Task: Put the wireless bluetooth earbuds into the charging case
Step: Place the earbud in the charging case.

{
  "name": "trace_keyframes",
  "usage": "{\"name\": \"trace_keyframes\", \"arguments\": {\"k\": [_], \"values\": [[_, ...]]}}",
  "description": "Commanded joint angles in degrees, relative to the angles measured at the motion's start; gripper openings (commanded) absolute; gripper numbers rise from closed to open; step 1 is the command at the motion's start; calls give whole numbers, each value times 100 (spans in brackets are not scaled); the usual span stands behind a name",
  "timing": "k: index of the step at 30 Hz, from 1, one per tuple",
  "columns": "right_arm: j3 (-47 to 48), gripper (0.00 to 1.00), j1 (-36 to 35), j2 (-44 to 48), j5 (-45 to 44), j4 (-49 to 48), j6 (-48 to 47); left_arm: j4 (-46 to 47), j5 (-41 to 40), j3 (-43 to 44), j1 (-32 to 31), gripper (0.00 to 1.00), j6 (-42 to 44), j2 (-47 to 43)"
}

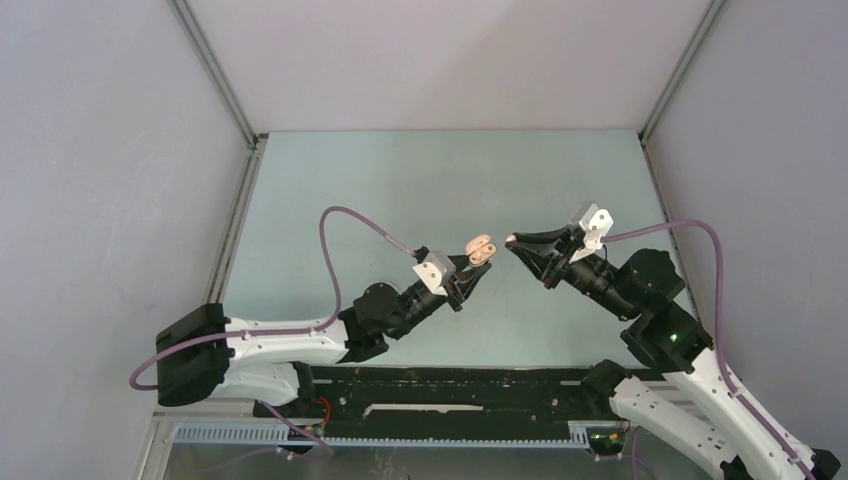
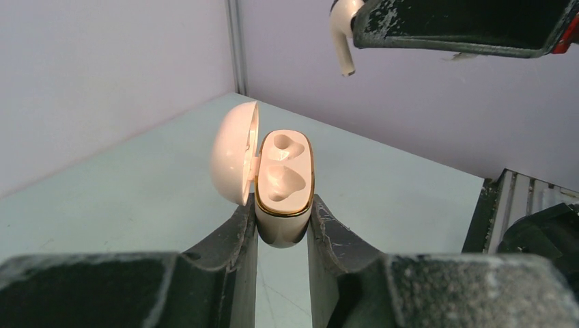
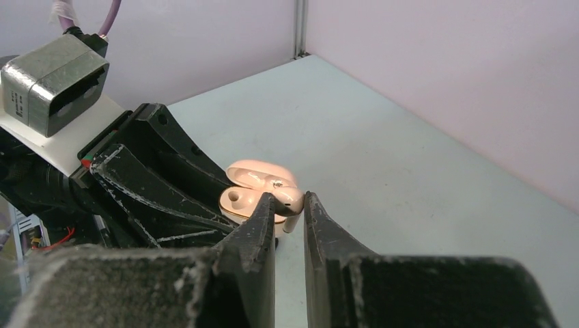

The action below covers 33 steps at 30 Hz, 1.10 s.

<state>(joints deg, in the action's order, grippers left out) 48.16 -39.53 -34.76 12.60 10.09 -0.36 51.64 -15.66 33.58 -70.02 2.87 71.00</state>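
My left gripper is shut on a beige-pink charging case with a gold rim. It holds the case above the table, lid open to the left. Both sockets look empty. The case also shows in the top view and the right wrist view. My right gripper is shut on a pale earbud at its fingertips. In the left wrist view the earbud hangs stem down, above and right of the case. In the top view the right gripper is just right of the case, apart from it.
The pale green table is enclosed by grey walls at the back and both sides. A black rail runs along the near edge between the arm bases. Purple cables loop from both arms.
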Motion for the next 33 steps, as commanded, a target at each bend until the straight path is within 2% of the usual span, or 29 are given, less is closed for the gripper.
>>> {"name": "trace_keyframes", "arguments": {"k": [1, 13, 33], "values": [[-127, 0, -83, -4, 15, -542, 54, 230, 201, 263, -38, 0, -122, 11], [-331, 0, -217, -91, 337, -887, -203, 373, 562, 207, -38, 0, -588, -46], [-463, 0, -231, -118, 510, -802, -557, 588, 647, 106, -38, 0, -692, -106]]}}
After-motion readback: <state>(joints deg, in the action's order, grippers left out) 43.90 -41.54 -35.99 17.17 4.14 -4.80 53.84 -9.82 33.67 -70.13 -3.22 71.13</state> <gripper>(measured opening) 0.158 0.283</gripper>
